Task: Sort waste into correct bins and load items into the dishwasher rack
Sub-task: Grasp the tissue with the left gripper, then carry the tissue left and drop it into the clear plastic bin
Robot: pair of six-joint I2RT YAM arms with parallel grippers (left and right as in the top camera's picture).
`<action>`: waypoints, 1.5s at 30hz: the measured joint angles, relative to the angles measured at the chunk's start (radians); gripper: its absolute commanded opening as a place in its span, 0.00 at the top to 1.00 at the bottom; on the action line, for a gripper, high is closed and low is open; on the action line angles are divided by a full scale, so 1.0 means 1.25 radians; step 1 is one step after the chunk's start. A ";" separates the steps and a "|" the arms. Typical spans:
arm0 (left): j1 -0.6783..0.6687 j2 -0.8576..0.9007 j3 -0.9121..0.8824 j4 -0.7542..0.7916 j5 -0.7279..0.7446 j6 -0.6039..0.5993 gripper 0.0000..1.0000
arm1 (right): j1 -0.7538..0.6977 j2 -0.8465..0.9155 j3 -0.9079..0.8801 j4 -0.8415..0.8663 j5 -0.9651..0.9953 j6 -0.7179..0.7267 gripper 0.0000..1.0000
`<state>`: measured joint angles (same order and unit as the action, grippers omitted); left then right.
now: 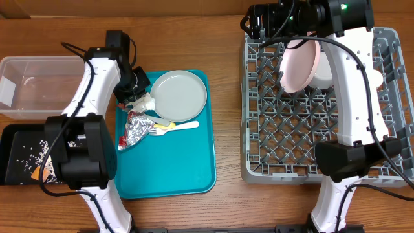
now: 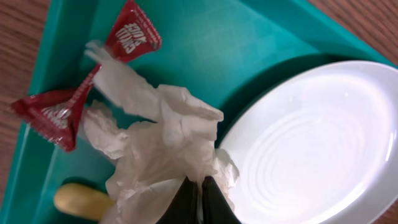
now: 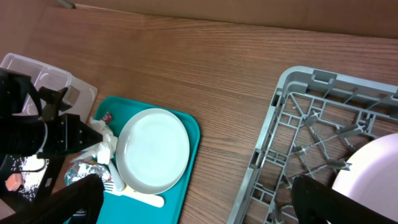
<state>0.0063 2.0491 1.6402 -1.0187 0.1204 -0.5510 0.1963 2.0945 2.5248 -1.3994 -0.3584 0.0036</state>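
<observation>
My left gripper is shut on a crumpled white napkin at the back left of the teal tray. One red-and-white wrapper lies beside the napkin. The pale grey-green plate sits just right of it, and also shows in the right wrist view. Crumpled foil, a yellow spoon and a pale fork lie in front. My right gripper is open and empty over the rack's back left corner. The pinkish plate stands upright in the grey rack.
The clear tub stands at the far left. In front of it the black tray holds loose rice and an orange cube. A white bowl sits in the rack behind the pinkish plate.
</observation>
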 measured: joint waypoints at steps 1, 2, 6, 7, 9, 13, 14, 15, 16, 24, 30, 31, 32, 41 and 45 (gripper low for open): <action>0.000 0.000 0.011 -0.011 0.000 0.000 0.96 | 0.000 0.000 0.000 0.000 0.000 0.000 0.00; 0.000 0.000 0.020 -0.019 0.000 0.000 0.96 | 0.000 0.000 0.000 0.000 0.000 0.000 0.00; 0.000 0.000 0.069 -0.068 0.000 0.000 0.96 | 0.000 0.000 0.000 0.000 0.000 0.000 0.00; 0.000 0.000 0.085 -0.081 0.000 0.000 0.96 | 0.000 0.000 0.000 0.000 0.000 0.000 0.00; 0.000 0.000 0.122 -0.117 0.000 0.001 0.96 | 0.000 0.000 0.000 0.000 0.000 0.000 0.00; 0.000 0.000 0.200 -0.175 0.000 0.001 0.96 | 0.000 0.000 0.000 0.000 0.000 0.000 0.00; 0.000 0.000 0.214 -0.189 0.000 0.001 0.96 | 0.000 0.000 0.000 0.000 0.000 0.000 0.00; 0.000 0.000 0.230 -0.203 0.001 0.001 0.96 | 0.000 0.000 0.000 0.000 0.001 0.000 0.00; 0.000 0.000 0.244 -0.216 0.000 0.001 0.96 | 0.000 0.000 0.000 0.000 0.000 0.000 0.00; 0.000 0.000 0.404 -0.314 0.000 0.001 0.96 | 0.000 0.000 0.000 0.000 0.000 0.000 0.00; 0.015 0.000 0.509 -0.389 -0.002 0.013 0.96 | 0.000 0.000 0.000 0.000 0.000 0.000 0.00; 0.027 0.000 0.528 -0.397 -0.004 0.016 0.96 | 0.000 0.000 0.000 0.000 0.000 0.000 0.00; 0.045 0.000 0.546 -0.402 -0.007 0.019 0.96 | 0.000 0.000 0.000 0.000 0.000 0.000 0.00; 0.260 0.000 0.560 -0.434 -0.067 0.021 0.85 | 0.000 0.000 0.000 0.000 0.000 0.000 0.00; 0.329 0.001 0.543 -0.396 -0.122 0.018 0.80 | 0.000 0.000 0.000 0.000 0.000 0.000 0.00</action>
<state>0.4171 2.0499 2.3192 -1.5139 -0.0322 -0.5282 0.1963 2.0945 2.5248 -1.3991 -0.3580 0.0036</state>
